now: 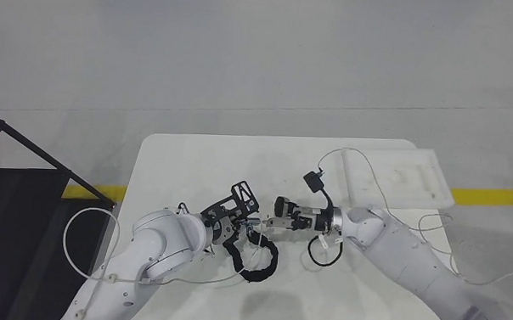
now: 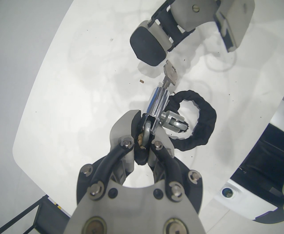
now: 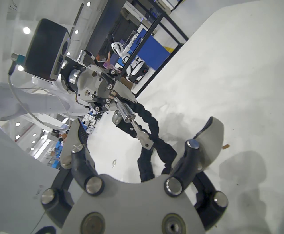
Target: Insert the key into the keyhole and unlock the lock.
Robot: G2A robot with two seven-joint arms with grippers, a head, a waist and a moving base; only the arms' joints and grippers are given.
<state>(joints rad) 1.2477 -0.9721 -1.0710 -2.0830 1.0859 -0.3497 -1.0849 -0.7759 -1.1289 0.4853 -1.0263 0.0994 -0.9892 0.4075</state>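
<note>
My left gripper [image 2: 144, 130] is shut on the end of a chrome cylinder lock [image 2: 157, 103], held above the white table. Its black fabric-covered cable [image 2: 206, 124] loops beside it, and a loose metal plug end [image 2: 174, 123] of the cable hangs next to the cylinder. A silver key [image 2: 169, 74] sticks out of the keyhole, its blade inside. My right gripper [image 3: 144, 137] stands open just past the key's head [image 3: 145, 139], fingers on either side and not touching it. In the top view the lock [image 1: 252, 224] and both grippers meet mid-table.
A white tray [image 1: 409, 178] lies at the table's far right corner. Thin white cables [image 1: 358, 163] trail across the table near the right arm. A black rack [image 1: 16, 228] stands off the table's left side. A small brown crumb [image 2: 142, 81] lies on the table.
</note>
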